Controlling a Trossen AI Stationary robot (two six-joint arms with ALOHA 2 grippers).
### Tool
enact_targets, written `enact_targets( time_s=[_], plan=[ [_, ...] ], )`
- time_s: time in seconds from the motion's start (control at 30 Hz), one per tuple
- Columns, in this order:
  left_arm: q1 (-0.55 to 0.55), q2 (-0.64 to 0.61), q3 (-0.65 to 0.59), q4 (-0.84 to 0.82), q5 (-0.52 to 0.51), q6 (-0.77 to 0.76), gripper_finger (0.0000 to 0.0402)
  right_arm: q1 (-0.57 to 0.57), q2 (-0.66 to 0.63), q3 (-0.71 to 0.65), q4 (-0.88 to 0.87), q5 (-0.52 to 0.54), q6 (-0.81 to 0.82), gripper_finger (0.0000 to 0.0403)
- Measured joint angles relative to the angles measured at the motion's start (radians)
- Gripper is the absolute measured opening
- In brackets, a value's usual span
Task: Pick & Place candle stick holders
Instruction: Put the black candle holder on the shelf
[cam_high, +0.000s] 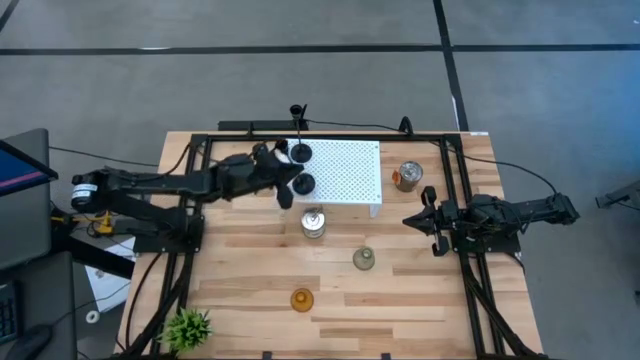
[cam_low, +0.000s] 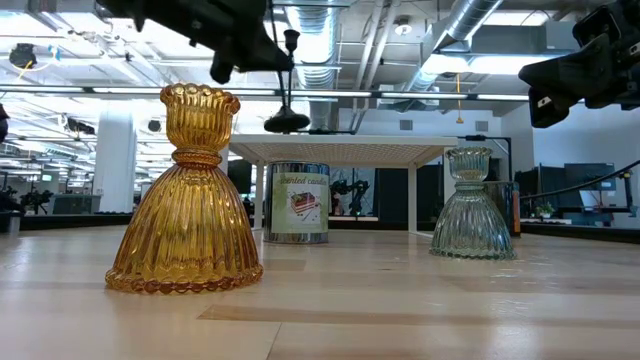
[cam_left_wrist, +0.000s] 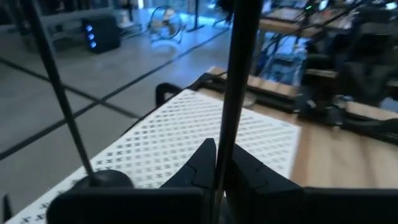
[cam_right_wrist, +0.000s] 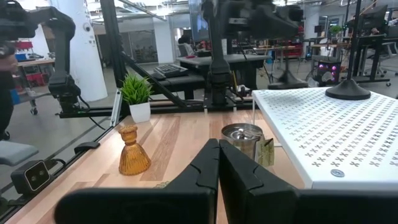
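Two black candle stick holders are at the left end of the white perforated shelf (cam_high: 345, 170). One (cam_high: 300, 153) rests on its disc base near the far edge and also shows in the left wrist view (cam_left_wrist: 99, 179). My left gripper (cam_high: 289, 190) is shut on the other one (cam_high: 306, 183). The pale-green glass holder (cam_high: 363, 259) and the amber glass holder (cam_high: 302, 298) stand on the wooden table in front of the shelf. My right gripper (cam_high: 426, 216) is shut and empty, hovering to the right of the shelf. My left gripper (cam_left_wrist: 217, 152) pinches the black holder's slim stem (cam_left_wrist: 229, 124) between its two fingers. The fingers come level from the table's left and lie across the stem. The stem stands upright above the fingers. The disc base is hidden by the gripper in the left wrist view.
A tin can (cam_high: 313, 224) stands just in front of the shelf, and a second can (cam_high: 408, 177) stands at its right end. A small potted plant (cam_high: 187, 326) is at the near left corner. The wood around the two glass holders is bare.
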Motion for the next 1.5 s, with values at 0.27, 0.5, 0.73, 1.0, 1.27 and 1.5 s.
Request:
enact_targets(
  time_s=[0.27,0.5,0.73,1.0,1.27,1.5],
  plan=[
    [0.06,0.102,0.157,-0.17,0.0,-0.008,0.0015,0.0,0.0,0.0,0.0,0.0,0.0,0.0],
    [0.06,0.112,0.208,-0.294,-0.067,-0.023,0.0014,0.0,0.0,0.0,0.0,0.0,-0.012,0.0],
    [0.06,0.119,0.208,-0.296,-0.034,-0.034,0.0015,0.0,0.0,0.0,0.0,0.0,-0.026,0.0],
    [0.06,0.143,0.207,-0.294,-0.032,-0.048,0.0015,0.0,0.0,0.0,0.0,0.0,-0.026,0.0],
    [0.06,0.156,0.209,-0.292,-0.033,-0.054,0.0026,0.0,0.0,0.0,0.0,0.0,-0.025,0.0],
    [0.06,0.158,0.206,-0.299,-0.032,-0.052,0.0033,0.0,0.0,0.0,0.0,-0.004,-0.024,0.0]
  ],
)
